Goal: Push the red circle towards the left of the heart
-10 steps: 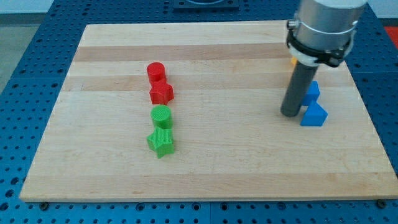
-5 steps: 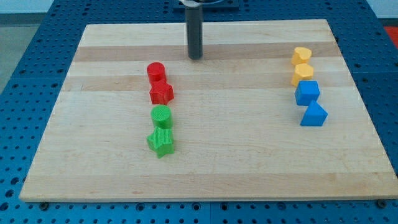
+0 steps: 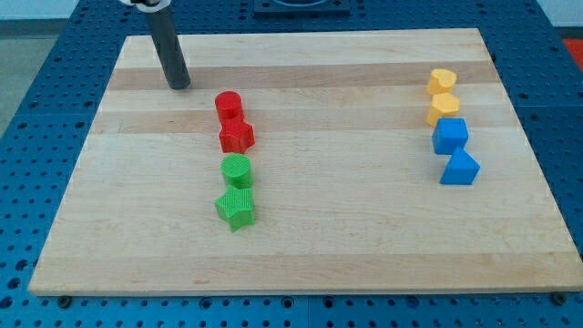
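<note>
The red circle (image 3: 228, 105) sits left of the board's middle, touching a red star-shaped block (image 3: 237, 137) just below it. A yellow heart (image 3: 442, 81) lies at the view's upper right, with another yellow block (image 3: 444, 107) below it. My tip (image 3: 178, 86) rests on the board up and to the left of the red circle, a short gap away, touching no block.
A green circle (image 3: 237, 169) and a green star (image 3: 236, 209) lie below the red blocks. A blue cube (image 3: 450, 136) and a blue wedge-like block (image 3: 459, 168) lie below the yellow ones. The wooden board (image 3: 301, 255) sits on a blue perforated table.
My tip has swept from beside the blue blocks at the right, across the top of the board, to the upper left near the red circle. No block has moved.
</note>
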Controlling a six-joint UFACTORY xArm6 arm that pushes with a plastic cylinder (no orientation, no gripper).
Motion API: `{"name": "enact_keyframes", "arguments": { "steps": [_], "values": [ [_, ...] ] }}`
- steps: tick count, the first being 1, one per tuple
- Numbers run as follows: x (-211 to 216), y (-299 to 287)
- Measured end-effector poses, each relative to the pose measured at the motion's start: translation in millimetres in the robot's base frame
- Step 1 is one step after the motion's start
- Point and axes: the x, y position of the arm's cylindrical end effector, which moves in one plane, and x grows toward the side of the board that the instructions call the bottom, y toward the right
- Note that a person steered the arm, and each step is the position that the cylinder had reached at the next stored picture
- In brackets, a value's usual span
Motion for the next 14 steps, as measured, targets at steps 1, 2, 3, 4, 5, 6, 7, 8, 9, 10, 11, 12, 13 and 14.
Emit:
{"name": "enact_keyframes", "arguments": {
  "steps": [1,2,3,4,5,6,7,8,9,10,11,12,13,14],
  "values": [
    [10,1],
    [49,28],
    [51,43],
    [51,44],
    [51,44],
    [66,44],
    [66,54],
    [46,84],
    [26,115],
    [12,137],
    [8,151],
    [8,151],
    [7,132],
    [7,98]
  ]
}}
